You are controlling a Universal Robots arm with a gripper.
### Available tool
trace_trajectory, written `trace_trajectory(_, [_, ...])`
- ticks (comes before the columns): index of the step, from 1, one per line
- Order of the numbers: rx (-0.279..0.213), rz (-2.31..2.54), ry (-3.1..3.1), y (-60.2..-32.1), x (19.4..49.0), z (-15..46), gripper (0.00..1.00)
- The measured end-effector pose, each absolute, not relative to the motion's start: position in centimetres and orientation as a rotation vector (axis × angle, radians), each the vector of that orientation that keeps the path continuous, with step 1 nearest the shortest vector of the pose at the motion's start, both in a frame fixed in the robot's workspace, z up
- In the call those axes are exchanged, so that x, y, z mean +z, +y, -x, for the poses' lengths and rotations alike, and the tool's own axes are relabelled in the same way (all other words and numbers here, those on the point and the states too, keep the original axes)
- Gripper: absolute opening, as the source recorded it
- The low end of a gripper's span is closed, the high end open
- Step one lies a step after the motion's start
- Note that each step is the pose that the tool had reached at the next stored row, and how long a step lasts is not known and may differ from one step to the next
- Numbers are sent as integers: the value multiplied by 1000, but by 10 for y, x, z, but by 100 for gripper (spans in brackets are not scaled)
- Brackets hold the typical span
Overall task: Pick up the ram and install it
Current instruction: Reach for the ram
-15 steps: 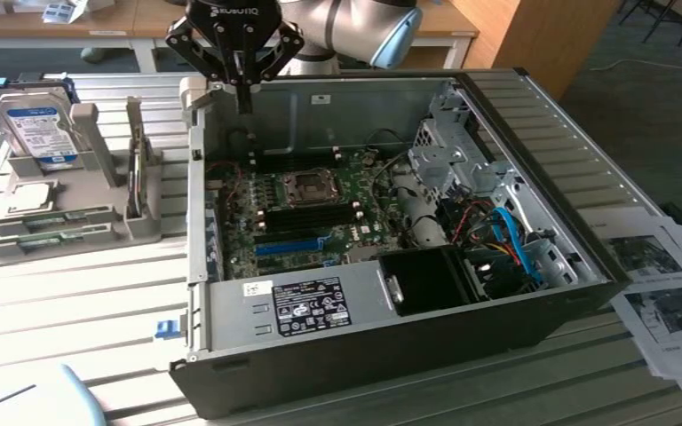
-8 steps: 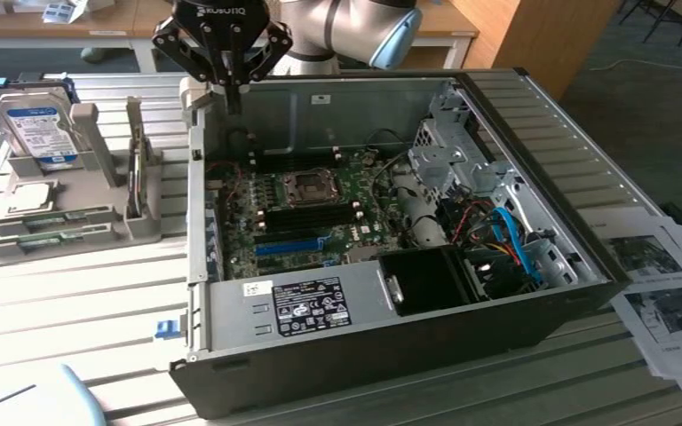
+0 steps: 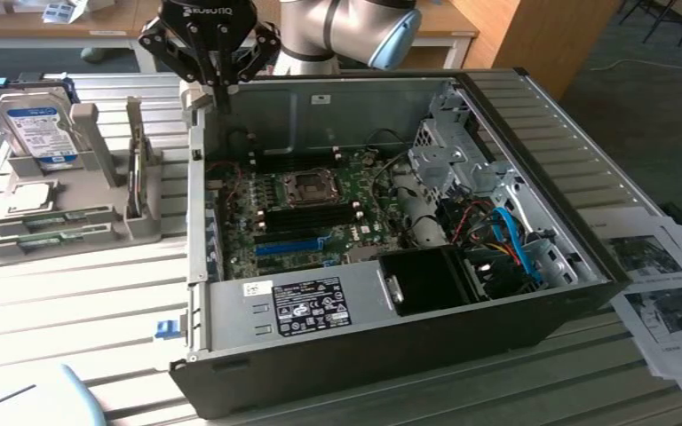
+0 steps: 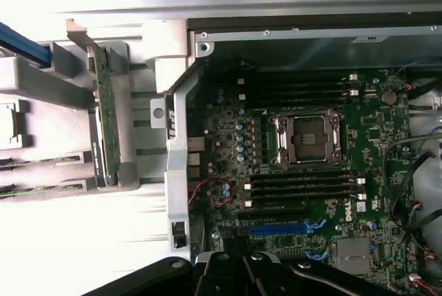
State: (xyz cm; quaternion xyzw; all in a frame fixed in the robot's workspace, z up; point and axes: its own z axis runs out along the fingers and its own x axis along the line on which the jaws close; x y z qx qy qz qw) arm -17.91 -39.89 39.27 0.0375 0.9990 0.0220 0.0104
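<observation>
A pale grey slatted tabletop is seen across the lower and left parts of the exterior view, brightly lit at the left. A light wooden desk is seen along the upper edge, and a tall orange-brown wooden panel at the upper right. Beyond it, dark grey-blue carpeted floor is shown, with dark furniture legs in the upper right corner.

You had the green motherboard lying flat inside the open black metal computer case on the pale slatted table. On the exterior view's left of the case stood the grey plastic rack, holding the thin green ram stick on edge. White printed paper sheets lay on the table at the exterior view's right.
</observation>
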Motion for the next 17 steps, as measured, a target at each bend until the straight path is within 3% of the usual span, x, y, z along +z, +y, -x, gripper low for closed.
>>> trace_trajectory(17, [69,-117,3120,-399,392,211,9])
